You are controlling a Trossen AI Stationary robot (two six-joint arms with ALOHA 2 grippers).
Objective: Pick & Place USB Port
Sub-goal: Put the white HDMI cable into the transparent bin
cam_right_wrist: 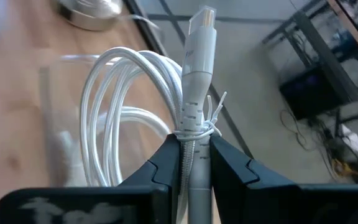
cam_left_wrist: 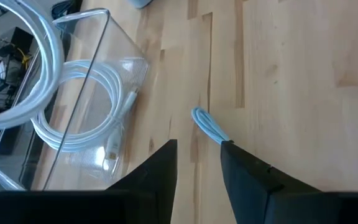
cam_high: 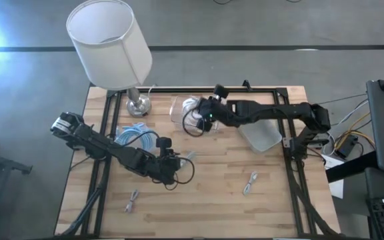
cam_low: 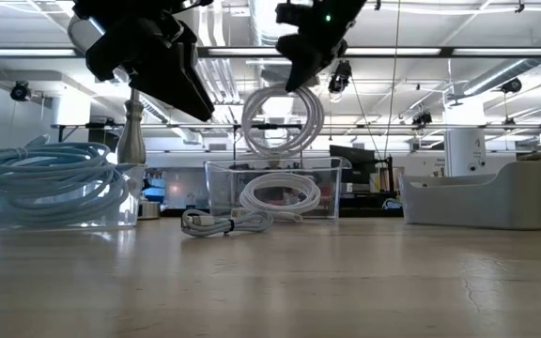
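My right gripper (cam_high: 202, 119) is shut on a coiled white USB cable (cam_low: 280, 117), which hangs above a clear box (cam_low: 270, 192) at the table's far middle. Another white coil (cam_left_wrist: 86, 118) lies in that box. My left gripper (cam_left_wrist: 199, 144) stands open above the table's middle (cam_high: 174, 167), with nothing between its fingers. A small light-blue cable (cam_left_wrist: 207, 123) lies on the wood just beyond its fingertips; one finger hides part of it. My right gripper pinches the cable bundle between its two fingers at the tie wrap (cam_right_wrist: 194, 130), just behind the plug's collar. The plug (cam_right_wrist: 199, 37) sticks out past the fingertips. The coil (cam_right_wrist: 126, 118) hangs below the fingers, clear of the box.
A second clear box of blue cables (cam_high: 135, 140) stands left of the middle. A lamp (cam_high: 109, 43) stands at the far left, its base (cam_high: 139, 103) on the wood. A white bin (cam_high: 262, 137) sits at the right. Loose cables lie near the front (cam_high: 132, 200) (cam_high: 250, 183).
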